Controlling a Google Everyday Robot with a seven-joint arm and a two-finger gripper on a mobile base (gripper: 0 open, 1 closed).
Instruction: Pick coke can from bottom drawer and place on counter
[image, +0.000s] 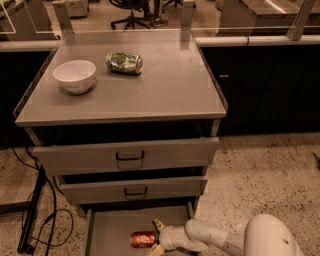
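The coke can (143, 239), red-orange, lies on its side on the grey floor of the open bottom drawer (110, 225). My gripper (156, 237) reaches into the drawer from the right on a white arm. Its fingers stand open, one above and one below the can's right end, close to it or touching. The counter (165, 85) is the square grey cabinet top above, with a thin raised rim.
A white bowl (75, 75) and a green can (124, 63) lying on its side sit on the counter's back left. Two upper drawers (130, 156) stick out slightly above the bottom one. Black cables (35, 220) trail on the speckled floor at left.
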